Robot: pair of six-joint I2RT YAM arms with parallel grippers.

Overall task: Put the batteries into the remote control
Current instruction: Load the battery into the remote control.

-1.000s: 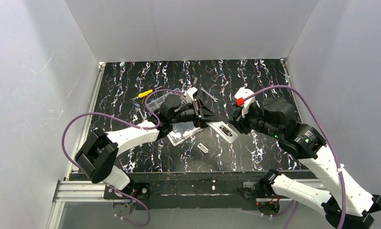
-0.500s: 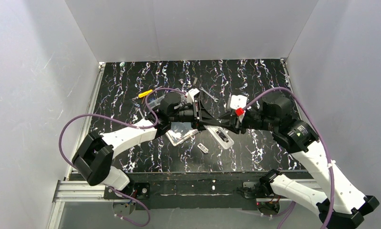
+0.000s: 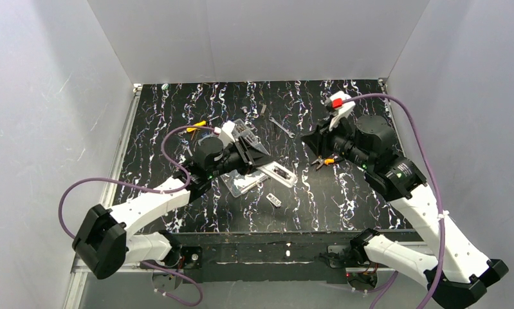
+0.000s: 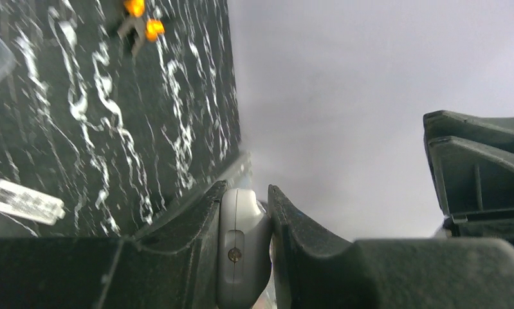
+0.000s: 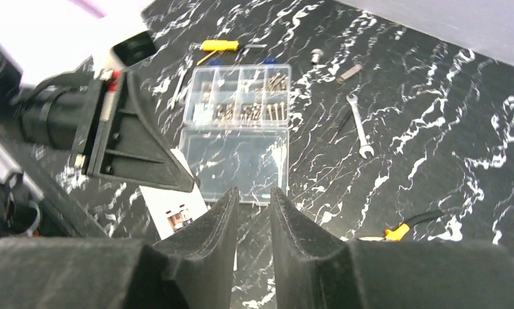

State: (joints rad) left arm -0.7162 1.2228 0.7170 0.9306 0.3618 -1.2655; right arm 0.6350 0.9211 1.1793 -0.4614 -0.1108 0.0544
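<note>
The slim white remote control (image 3: 281, 174) is clamped at one end in my left gripper (image 3: 266, 163) and held low over the table. Its open back faces up. In the left wrist view the remote's end (image 4: 241, 248) sits tight between both fingers. In the right wrist view the remote's compartment (image 5: 179, 219) shows small metallic parts; I cannot tell if batteries are in it. My right gripper (image 3: 316, 143) is raised to the right of the remote, well apart from it. Its jaws (image 5: 253, 193) stand a narrow gap apart with nothing between them.
A clear plastic compartment box (image 5: 240, 122) lies open behind the remote, also seen from above (image 3: 244, 180). A small pale rectangular piece (image 3: 274, 200) lies near the front. Orange-handled pliers (image 3: 327, 161), a wrench (image 5: 357, 126) and a yellow screwdriver (image 3: 196, 126) lie around.
My right gripper has pulled back up and to the right, away from the remote. My left gripper has drawn the remote to the left.
</note>
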